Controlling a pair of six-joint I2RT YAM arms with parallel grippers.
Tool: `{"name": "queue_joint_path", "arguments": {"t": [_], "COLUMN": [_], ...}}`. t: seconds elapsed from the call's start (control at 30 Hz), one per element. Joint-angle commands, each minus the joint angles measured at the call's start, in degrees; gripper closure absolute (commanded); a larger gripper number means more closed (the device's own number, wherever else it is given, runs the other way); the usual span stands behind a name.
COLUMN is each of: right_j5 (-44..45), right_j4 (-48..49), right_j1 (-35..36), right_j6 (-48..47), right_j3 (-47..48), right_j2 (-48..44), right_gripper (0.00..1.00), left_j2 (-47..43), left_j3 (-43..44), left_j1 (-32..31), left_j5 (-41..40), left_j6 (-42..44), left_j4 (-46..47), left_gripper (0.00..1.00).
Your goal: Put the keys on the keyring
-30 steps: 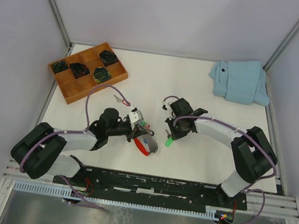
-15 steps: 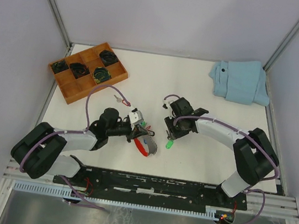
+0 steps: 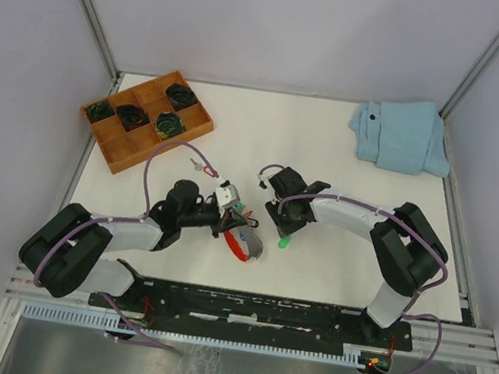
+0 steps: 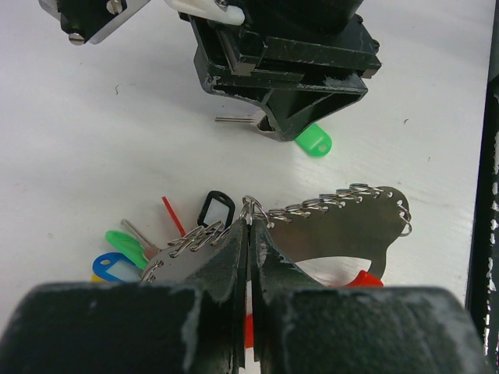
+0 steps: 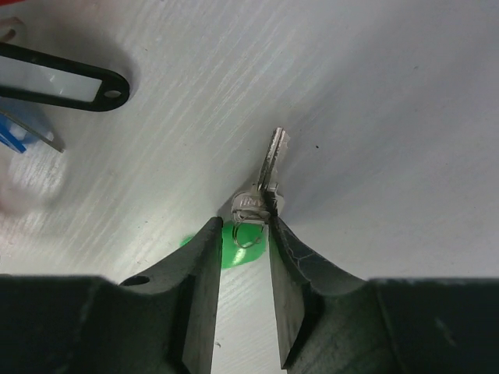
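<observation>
While the wooden tray (image 3: 195, 122) and blue cloth (image 3: 401, 136) are caught only from above, grip detail is given by the wrist views. Left gripper (image 4: 249, 234) is seen clamped on a small ring of the keyring (image 4: 335, 226); its red band (image 4: 362, 278) is mostly hidden behind the fingers. Right gripper (image 5: 245, 226) is seen parted, straddling the head of the key (image 5: 269, 167), laid flat on the table near the keyring. Its green tag (image 5: 234, 249) is half covered. Tray contents are too small to be told.

one keyring (image 3: 244, 242), one tray (image 3: 98, 141), one cloth (image 3: 401, 134)
</observation>
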Motion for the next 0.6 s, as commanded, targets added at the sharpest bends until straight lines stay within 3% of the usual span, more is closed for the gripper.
{"name": "queue_joint_path", "arguments": {"t": [0.0, 0.3, 0.57], "right_j5": [1.95, 3.79, 4.91], "right_j4": [0.17, -1.37, -2.11], "right_j1": [0.33, 0.33, -0.05], "right_j6": [-0.38, -0.47, -0.67], "right_j3": [2.55, 2.03, 1.5], "right_j2": [0.78, -1.35, -3.61], "right_gripper": [0.64, 0.76, 0.79], "left_j2": [0.25, 0.39, 0.3], "left_j3": [2.19, 2.32, 2.33], "left_j1": [-0.17, -0.19, -0.14], "left_j5": [1.88, 2.03, 2.25], "left_j6": [1.17, 1.15, 1.08], "left_j4": [2.83, 2.79, 2.7], "left_gripper": [0.97, 0.97, 0.97]}}
